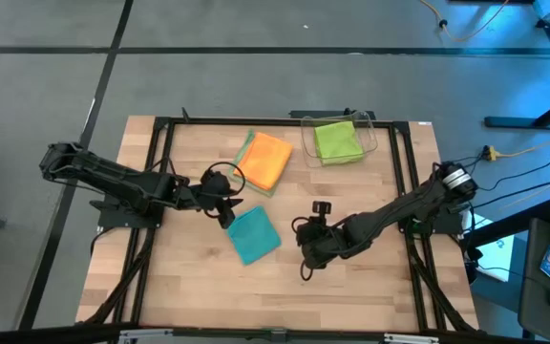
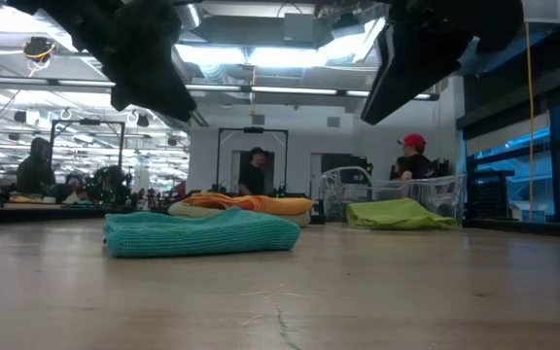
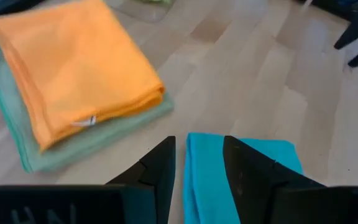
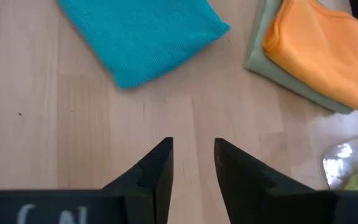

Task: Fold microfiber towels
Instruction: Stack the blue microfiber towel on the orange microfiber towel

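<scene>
The folded teal towel (image 1: 254, 235) lies flat on the table between my two arms. The folded orange towel (image 1: 267, 160) rests on the pale sage green towel (image 3: 73, 152) farther back. The lime green towel (image 1: 337, 140) lies in the clear bin. My left gripper (image 3: 197, 143) hovers open over the teal towel's (image 3: 207, 180) left edge, well above it in the low view. My right gripper (image 4: 193, 144) hangs open over bare wood to the right of the teal towel (image 4: 145, 37).
The clear plastic bin (image 1: 369, 134) stands at the back of the table, a little right of centre. A black frame (image 1: 160, 172) runs along the table's sides. Bare wood (image 1: 285, 296) stretches across the near half. People stand in the room beyond the table (image 2: 411, 156).
</scene>
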`<act>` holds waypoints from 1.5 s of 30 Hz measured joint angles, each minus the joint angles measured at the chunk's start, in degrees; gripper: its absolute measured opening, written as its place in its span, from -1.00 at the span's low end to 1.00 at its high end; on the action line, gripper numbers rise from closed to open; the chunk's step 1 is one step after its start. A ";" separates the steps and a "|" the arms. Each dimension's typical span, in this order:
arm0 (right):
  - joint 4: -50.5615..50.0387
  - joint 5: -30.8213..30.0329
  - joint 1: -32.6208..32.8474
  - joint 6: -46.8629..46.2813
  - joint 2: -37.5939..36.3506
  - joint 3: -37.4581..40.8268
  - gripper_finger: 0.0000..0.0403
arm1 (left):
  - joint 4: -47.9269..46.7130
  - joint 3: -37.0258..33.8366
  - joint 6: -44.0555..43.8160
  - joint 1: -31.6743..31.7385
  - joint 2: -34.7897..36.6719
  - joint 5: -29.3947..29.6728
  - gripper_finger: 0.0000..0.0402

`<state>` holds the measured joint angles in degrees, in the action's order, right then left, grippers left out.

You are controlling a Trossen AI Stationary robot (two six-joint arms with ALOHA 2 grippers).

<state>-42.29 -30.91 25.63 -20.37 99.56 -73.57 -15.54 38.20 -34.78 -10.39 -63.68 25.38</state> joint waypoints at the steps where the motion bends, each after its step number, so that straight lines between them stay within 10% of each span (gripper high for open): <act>1: 0.73 0.01 0.00 0.31 0.28 -0.01 -0.41 | -0.05 0.00 -0.83 -0.22 -0.03 -0.30 -0.37; 19: 13.41 0.00 -2.32 -5.88 0.51 0.01 -0.23 | -0.47 0.02 2.59 -3.19 -0.85 -3.03 -0.37; 27: 16.66 -1.36 -5.53 4.40 0.51 0.01 0.17 | -0.53 0.02 6.95 -3.19 -0.85 -3.39 -0.37; 33: 23.20 15.03 -7.46 12.01 4.13 -0.01 0.18 | -0.51 0.02 10.26 -2.68 -0.85 -3.40 -0.37; 45: 37.46 16.03 -5.03 28.15 16.71 0.01 0.14 | -4.66 0.00 12.45 -4.22 -0.83 -9.82 -0.37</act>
<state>-4.83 -14.88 20.60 7.78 116.27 -73.56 -20.20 38.20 -22.33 -14.62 -64.51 15.56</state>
